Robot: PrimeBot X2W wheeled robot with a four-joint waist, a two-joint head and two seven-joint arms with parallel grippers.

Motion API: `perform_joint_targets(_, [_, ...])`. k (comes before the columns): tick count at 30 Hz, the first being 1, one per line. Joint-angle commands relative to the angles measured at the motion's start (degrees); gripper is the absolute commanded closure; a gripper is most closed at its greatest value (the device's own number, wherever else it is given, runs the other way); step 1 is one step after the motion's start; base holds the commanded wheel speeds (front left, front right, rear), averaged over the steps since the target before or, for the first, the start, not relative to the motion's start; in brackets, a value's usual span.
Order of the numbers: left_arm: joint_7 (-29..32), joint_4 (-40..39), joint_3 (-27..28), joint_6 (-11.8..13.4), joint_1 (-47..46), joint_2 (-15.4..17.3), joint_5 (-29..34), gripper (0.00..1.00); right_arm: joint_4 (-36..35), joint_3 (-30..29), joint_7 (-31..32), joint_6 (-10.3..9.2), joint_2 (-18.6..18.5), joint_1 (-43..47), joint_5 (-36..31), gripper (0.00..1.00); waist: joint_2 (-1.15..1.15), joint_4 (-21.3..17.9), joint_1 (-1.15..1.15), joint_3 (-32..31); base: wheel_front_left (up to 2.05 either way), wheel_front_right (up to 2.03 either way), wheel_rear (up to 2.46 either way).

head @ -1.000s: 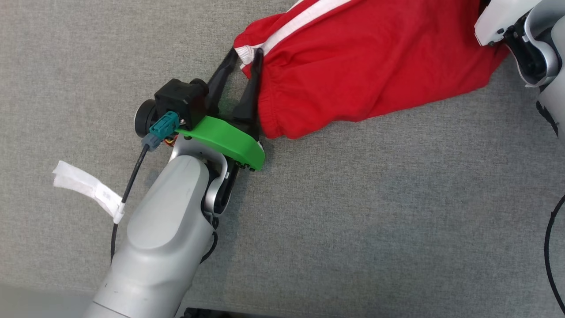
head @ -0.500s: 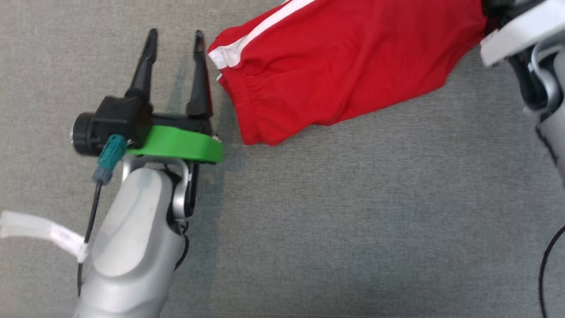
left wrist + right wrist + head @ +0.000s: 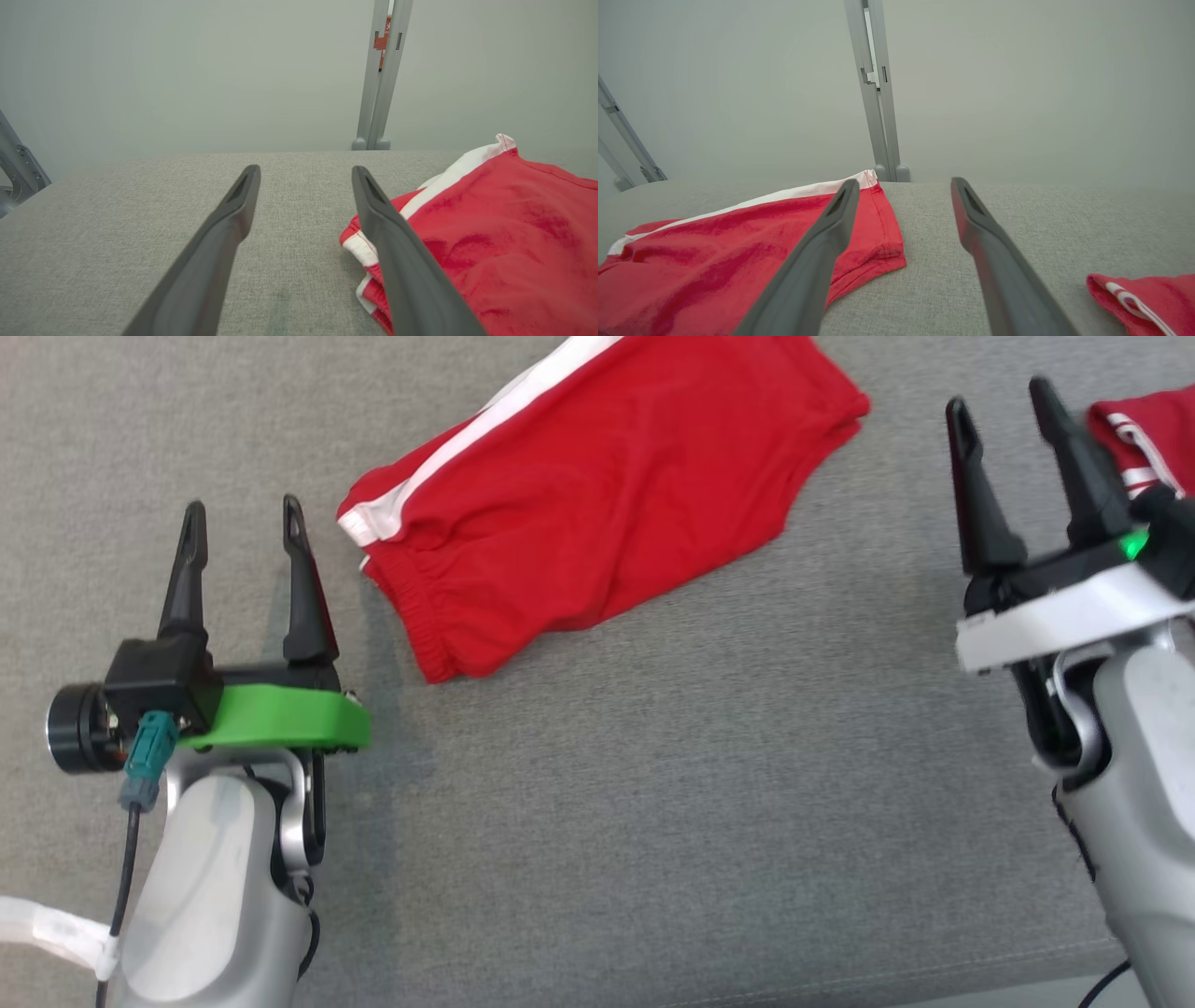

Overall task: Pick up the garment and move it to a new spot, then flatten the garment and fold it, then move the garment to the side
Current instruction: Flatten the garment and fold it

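The garment [image 3: 597, 513] is a pair of red shorts with a white side stripe, lying folded and flat on the grey fabric surface [image 3: 653, 784]. My left gripper [image 3: 244, 506] stands open just left of its waistband end, apart from the cloth. In the left wrist view the left gripper [image 3: 304, 169] has bare surface between its fingers and the garment [image 3: 504, 233] lies to the right. My right gripper [image 3: 996, 396] is open to the right of the garment's hem. In the right wrist view the right gripper [image 3: 904, 182] holds nothing and the garment [image 3: 714, 252] lies to its left.
A second piece of red cloth with white trim [image 3: 1144, 443] lies at the far right, beside my right gripper, and shows as the red cloth [image 3: 1143, 298] in the right wrist view. Grey metal posts [image 3: 380, 74] stand behind the surface's far edge. The near edge [image 3: 934, 980] runs along the bottom right.
My left gripper has let go of the waistband corner, opened and drawn back to the left. My right gripper has opened and pulled off the garment's other end. The head view has shifted.
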Motion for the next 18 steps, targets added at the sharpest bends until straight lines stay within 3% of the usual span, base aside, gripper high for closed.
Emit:
perform_joint_targets(1, [0.0, 0.32, 0.41, 0.18, 1.71, 0.63, 0.33, 0.0, -0.77, -0.37, -0.11, -0.09, 0.51, 2.33, -0.58, 0.0, 0.0, -3.76, 0.0, -3.92, 0.0, 0.0, 0.0])
perform_joint_targets(9, [0.01, 0.87, 1.46, 0.6, 6.61, 0.68, -0.19, 0.0, -3.36, -2.32, -0.12, -0.09, 2.04, 10.32, -1.31, 0.0, 0.0, -5.53, 0.0, -6.96, 0.0, 0.0, 0.0])
perform_joint_targets(18, [0.01, 1.26, 1.51, 0.81, 8.84, 0.14, -0.25, 0.0, -3.5, -2.7, -0.11, -0.09, 1.67, 12.72, -1.65, 0.0, 0.0, -5.24, 0.0, -8.47, 0.0, 0.0, 0.0])
